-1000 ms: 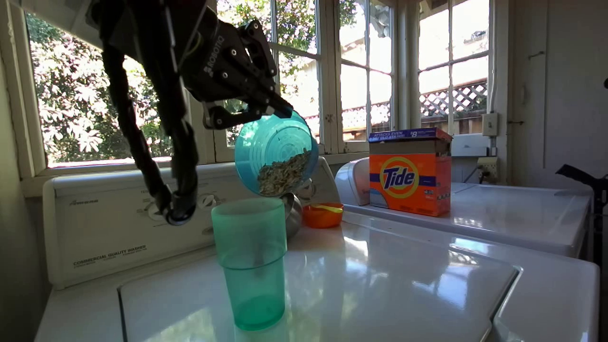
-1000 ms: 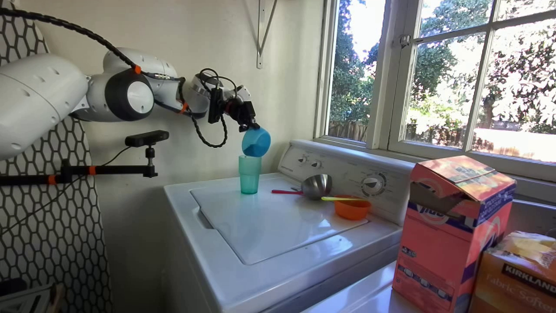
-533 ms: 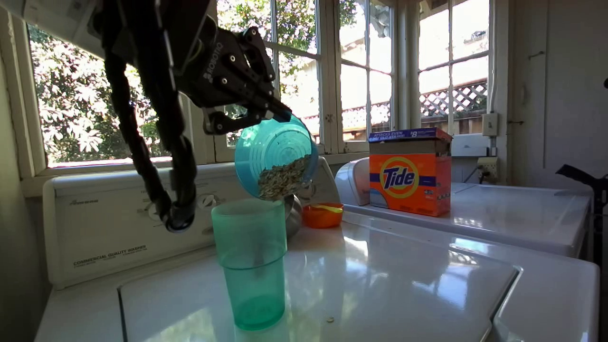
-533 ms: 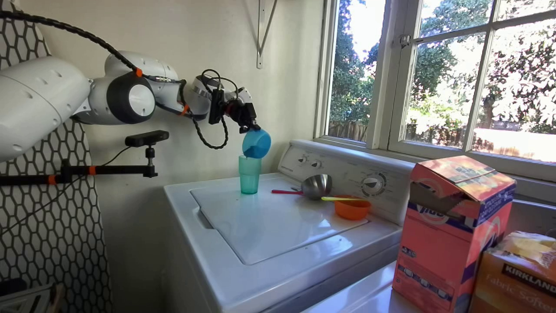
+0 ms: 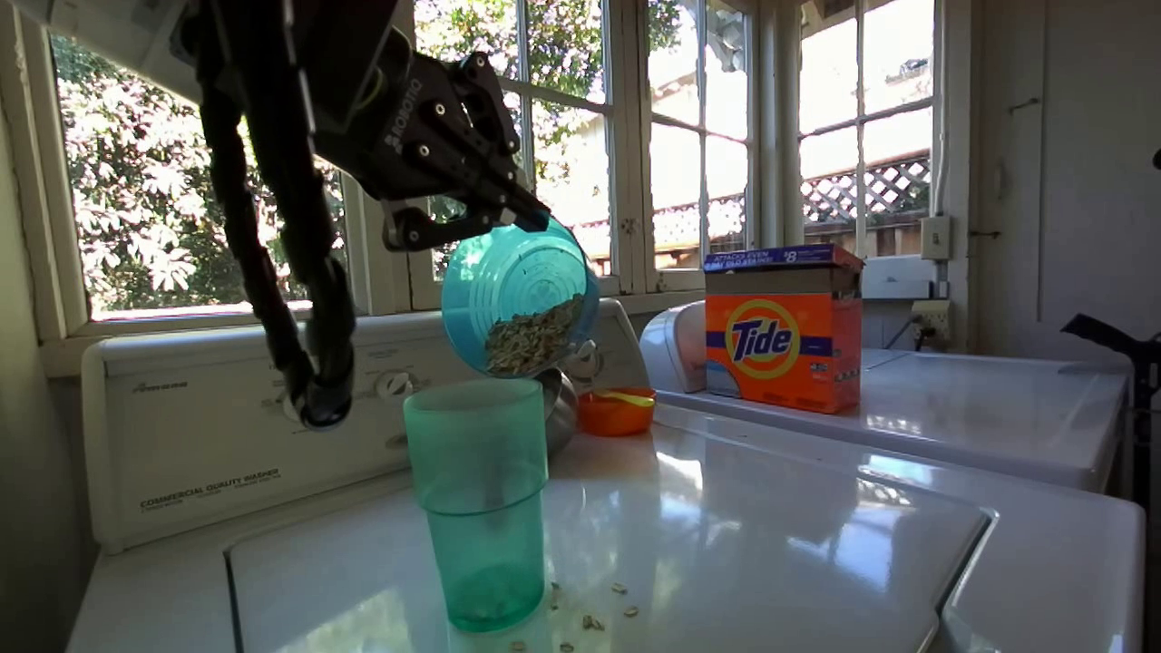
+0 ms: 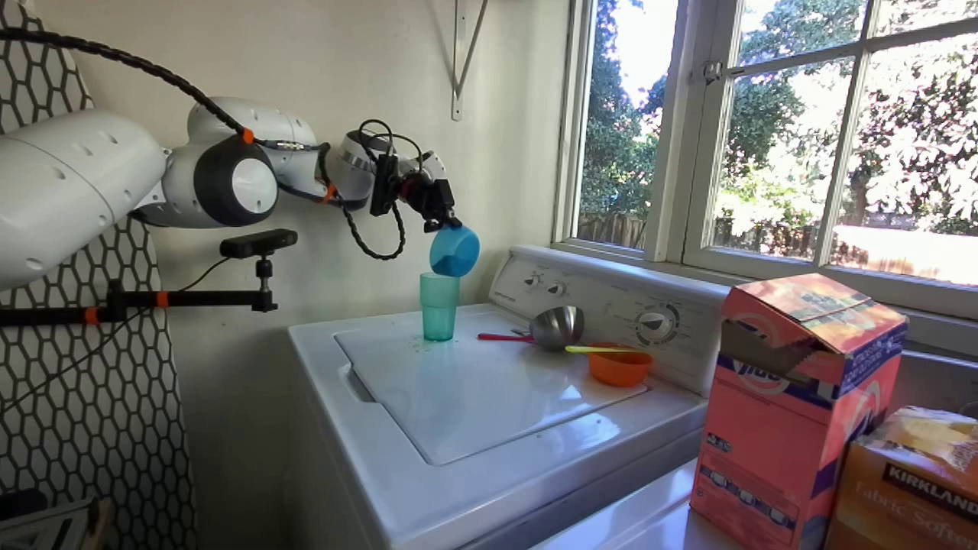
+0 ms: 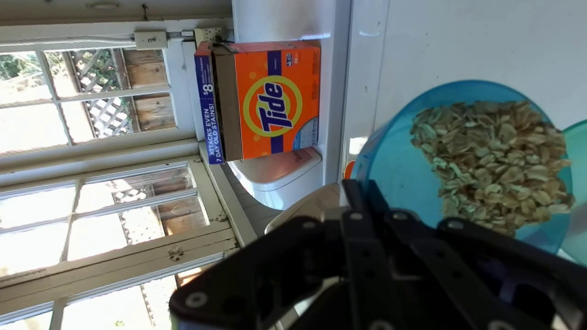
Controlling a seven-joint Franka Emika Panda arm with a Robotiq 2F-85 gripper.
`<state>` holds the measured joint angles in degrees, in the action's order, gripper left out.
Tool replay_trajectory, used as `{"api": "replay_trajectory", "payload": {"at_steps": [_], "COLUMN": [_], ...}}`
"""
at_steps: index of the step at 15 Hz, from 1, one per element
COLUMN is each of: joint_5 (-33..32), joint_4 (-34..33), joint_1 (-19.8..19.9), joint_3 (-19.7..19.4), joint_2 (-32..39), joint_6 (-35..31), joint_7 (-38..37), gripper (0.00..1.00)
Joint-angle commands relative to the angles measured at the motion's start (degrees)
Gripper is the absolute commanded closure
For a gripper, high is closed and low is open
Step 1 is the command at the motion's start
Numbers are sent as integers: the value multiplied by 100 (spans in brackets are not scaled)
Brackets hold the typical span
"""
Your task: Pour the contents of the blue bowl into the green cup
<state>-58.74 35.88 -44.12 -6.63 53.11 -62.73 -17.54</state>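
1 hand (image 7: 363,188) pinching blue bowl (image 7: 408,172) rim | green cup (image 7: 579,195) cut off, wrist vw | int. unclear

The bowl (image 5: 508,286) is light blue, its flakes (image 7: 497,165) tan, the cup (image 5: 478,508) teal-green, the hand (image 7: 362,185) black, the panel (image 6: 99,397) hexagon-patterned.

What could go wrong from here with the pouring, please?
Some flakes might fall outside the cup: several lie on the washer beside it. The bowl might slip or swing, as the gripper holds it only at one edge. If lowered, it might knock the cup, whose rim looks very near.
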Motion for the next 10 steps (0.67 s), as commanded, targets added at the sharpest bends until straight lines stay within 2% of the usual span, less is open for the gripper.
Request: {"api": "replay_trajectory", "payload": {"at_steps": [1,5,9,10], "joint_5": [-30,-6,15,15], "joint_4": [-617,-850,-417,-416], "joint_1": [35,39,35,35], "joint_3": [-29,-65,-8,-8], "joint_2": [353,483,221,221], "joint_6": [156,157,-6,-6], "joint_7": [339,505,302,301], "gripper": [99,99,96,99]}}
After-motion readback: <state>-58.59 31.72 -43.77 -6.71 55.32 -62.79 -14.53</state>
